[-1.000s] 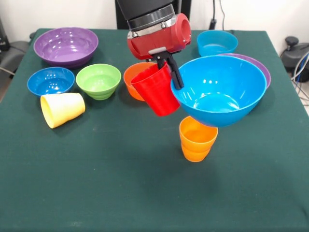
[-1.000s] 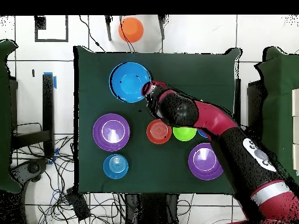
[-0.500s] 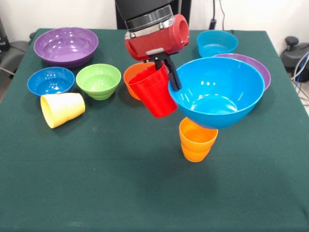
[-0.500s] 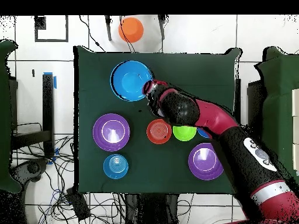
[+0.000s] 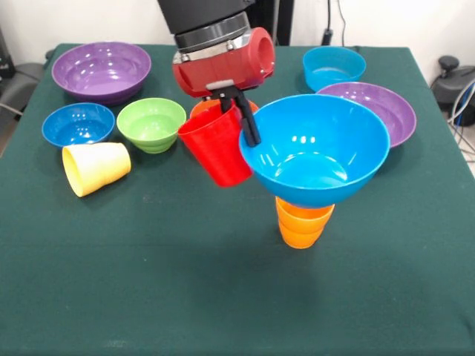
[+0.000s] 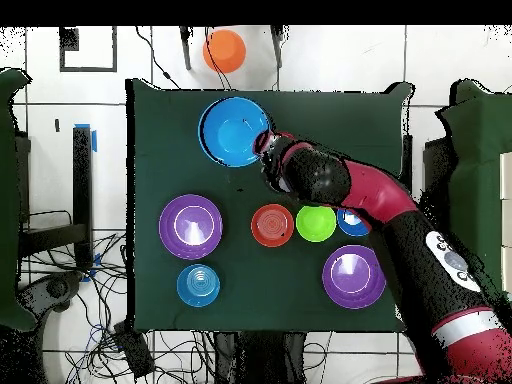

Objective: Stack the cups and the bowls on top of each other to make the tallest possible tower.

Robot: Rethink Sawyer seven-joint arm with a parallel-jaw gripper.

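Going left to right across the table in the front view, we find most pieces not yet stacked: a wide purple bowl at the far left corner, a dark blue bowl, a yellow cup lying on its side, and a green bowl. Next comes the red cup, tilted and off the table, with an orange bowl mostly hidden behind it. Our gripper has its fingers closed on the rim of the large blue bowl, with the red cup pressed against the other side of the black fingers. That bowl sits over the upright orange cup, touching or nearly so. Further right, the second purple bowl and a cyan bowl wait. We judge the tower barely begun: two pieces at most. The arm comes down steeply, wrist angled toward the blue bowl.
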